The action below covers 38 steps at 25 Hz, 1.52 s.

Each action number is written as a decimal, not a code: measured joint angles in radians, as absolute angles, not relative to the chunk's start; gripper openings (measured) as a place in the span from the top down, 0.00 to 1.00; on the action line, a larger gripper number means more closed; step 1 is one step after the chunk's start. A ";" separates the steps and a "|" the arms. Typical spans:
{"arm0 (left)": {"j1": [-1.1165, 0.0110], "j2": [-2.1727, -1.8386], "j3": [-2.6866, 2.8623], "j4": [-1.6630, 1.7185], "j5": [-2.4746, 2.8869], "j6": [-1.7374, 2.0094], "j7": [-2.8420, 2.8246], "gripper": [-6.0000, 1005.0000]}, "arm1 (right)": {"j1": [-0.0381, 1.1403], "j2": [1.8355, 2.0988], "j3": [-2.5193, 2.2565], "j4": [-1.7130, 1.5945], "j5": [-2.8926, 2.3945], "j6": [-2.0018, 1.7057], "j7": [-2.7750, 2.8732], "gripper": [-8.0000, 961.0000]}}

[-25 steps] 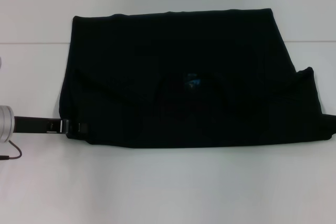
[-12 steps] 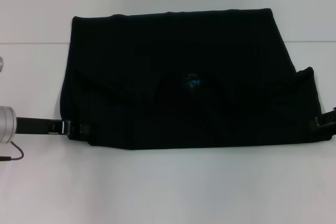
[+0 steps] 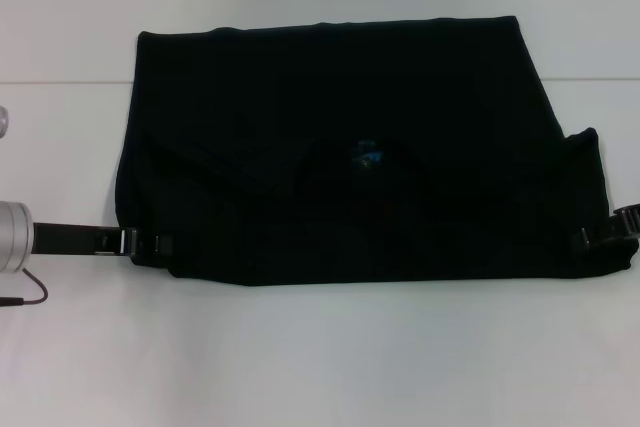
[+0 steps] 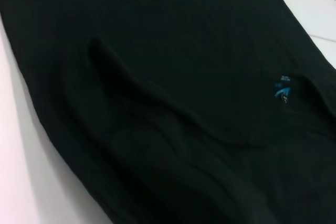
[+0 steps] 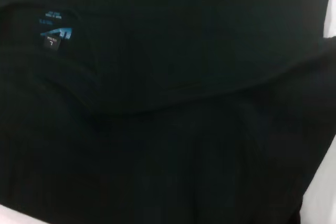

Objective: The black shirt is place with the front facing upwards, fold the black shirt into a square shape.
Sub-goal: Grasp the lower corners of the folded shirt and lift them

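Gripping the black shirt (image 3: pixel 350 137) at one near corner, left hand (image 3: pixel 140 243) merges into cloth; right hand (image 3: pixel 598 237) is open at the opposite near corner.

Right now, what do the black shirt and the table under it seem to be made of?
The black shirt looks like soft matte knit cloth, probably cotton: it lies in loose folds and carries a small sewn neck label. The table looks smooth, hard and white, perhaps laminate; I cannot be sure.
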<state>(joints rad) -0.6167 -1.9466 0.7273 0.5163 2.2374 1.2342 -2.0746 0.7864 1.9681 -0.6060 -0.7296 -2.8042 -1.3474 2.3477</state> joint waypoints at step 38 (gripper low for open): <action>-0.628 -1.951 0.722 0.517 2.230 1.243 -2.075 0.93 | 0.801 1.967 -0.752 -0.710 -2.818 -1.289 2.366 0.54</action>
